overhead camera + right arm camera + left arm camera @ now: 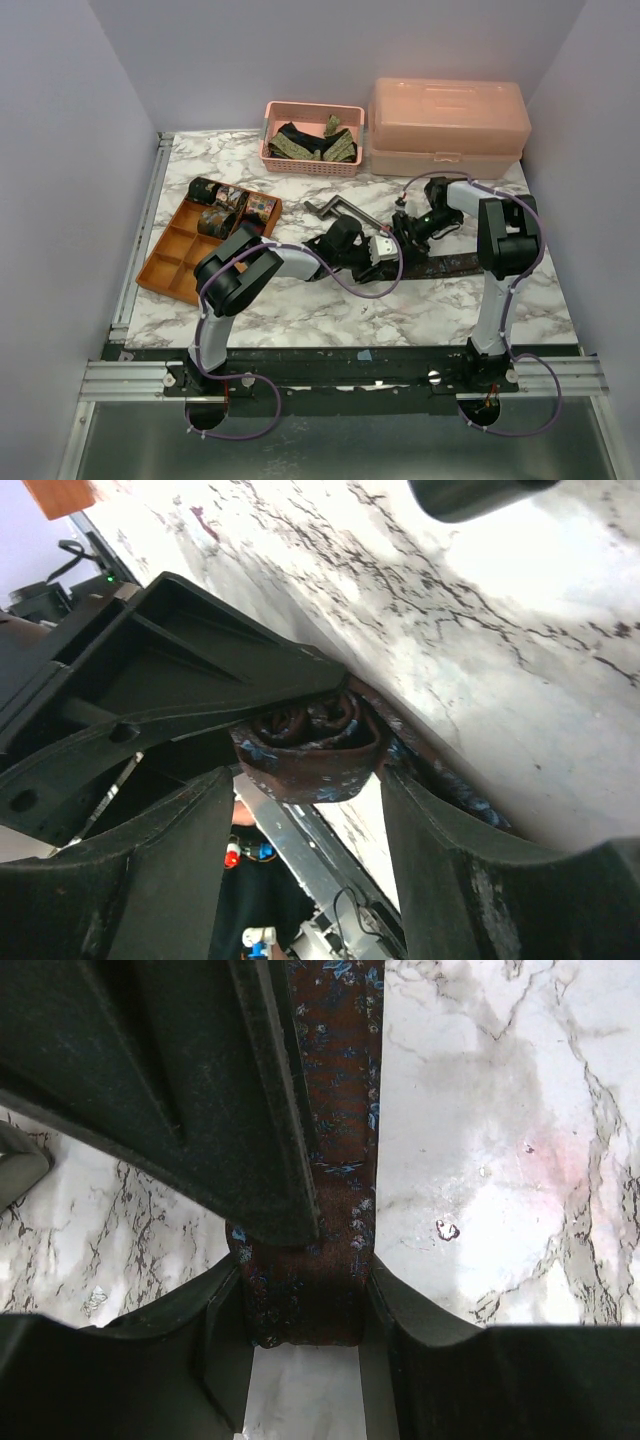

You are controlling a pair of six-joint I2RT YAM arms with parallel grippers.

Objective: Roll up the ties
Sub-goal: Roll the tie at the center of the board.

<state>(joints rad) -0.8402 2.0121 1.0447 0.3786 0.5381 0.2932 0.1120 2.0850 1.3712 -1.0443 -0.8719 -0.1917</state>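
A dark brown tie [452, 264] with blue flecks lies as a flat strip on the marble table [300, 305], right of centre. Its left end is wound into a small coil [310, 745]. My left gripper [305, 1272] is shut on that coiled end across its width, both fingers [225, 1305] against the fabric edges. The strip [345, 1080] runs away from it over the table. My right gripper [308, 780] stands open around the coil, jaws wide, the left jaw clear of the fabric. In the top view the two grippers [383, 250] [408, 232] meet at the tie's left end.
An orange compartment tray [170, 262] at the left holds several rolled ties [228, 202]. A pink basket [310, 165] at the back holds more ties. A pink lidded box [448, 125] stands at the back right. A grey metal crank bar [335, 210] lies behind the grippers.
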